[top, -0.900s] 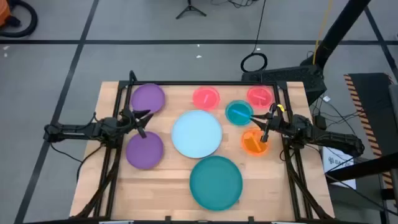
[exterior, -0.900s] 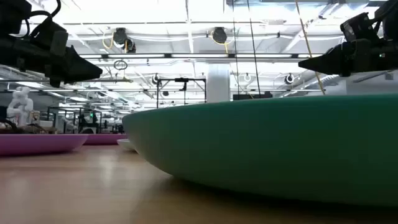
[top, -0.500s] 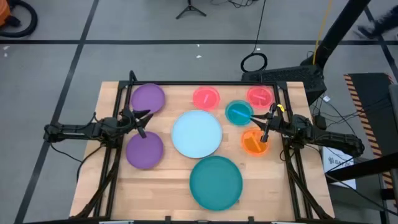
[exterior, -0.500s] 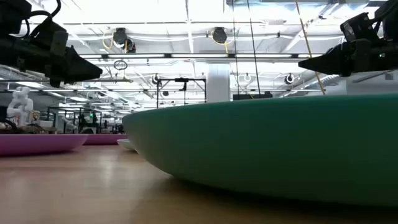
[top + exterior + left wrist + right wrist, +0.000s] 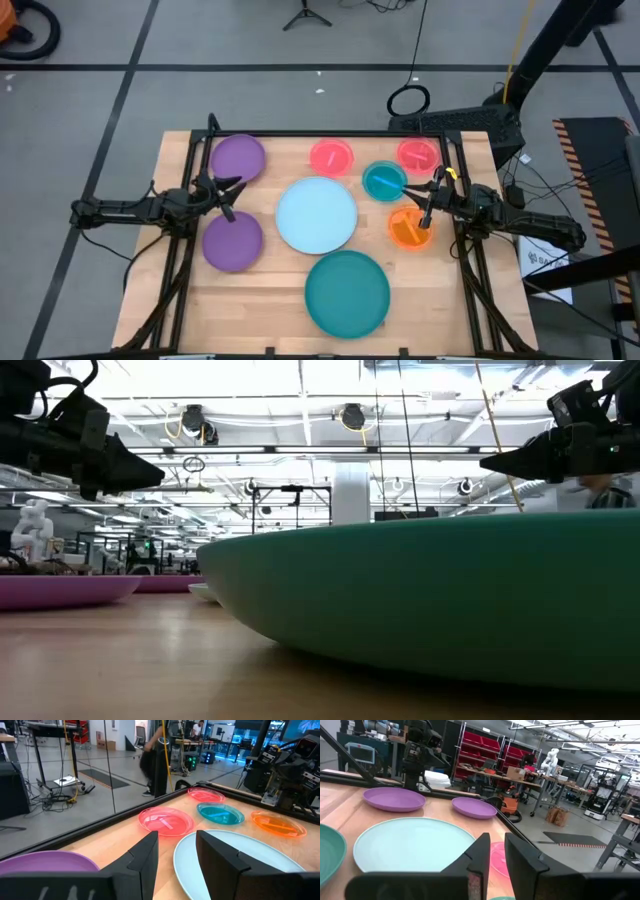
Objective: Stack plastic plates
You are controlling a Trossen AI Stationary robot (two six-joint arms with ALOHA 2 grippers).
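The left tool (image 5: 232,190) is hovering at the left of the high view, between the two purple plates. Its fingers (image 5: 145,855) are standing apart with a clear gap, and it is holding nothing. The right tool (image 5: 428,200) is hovering at the right of the frame, well above the counter, by the right edge of the small blue plate. Its jaws are standing only a little apart, also with nothing between them.

No plate is stacked yet; all eight are lying singly on the counter (image 5: 270,290). One purple plate (image 5: 238,157) is lying at the upper left and the other purple plate (image 5: 232,241) below it. The light blue plate (image 5: 316,214) is lying in the middle, with the teal plate (image 5: 347,292) just below it, toward the lower edge. Two pink plates, one (image 5: 331,156) left and one (image 5: 417,154) right, are lying along the top, and the small blue plate (image 5: 383,181) is between them and the orange one.

In my judgement the risk is the thin rims lying flat on the wood. A tool coming down a little off the edge could push a plate away instead of gripping it. On the right side the small plates are lying close together, so a pushed plate could knock its neighbour.
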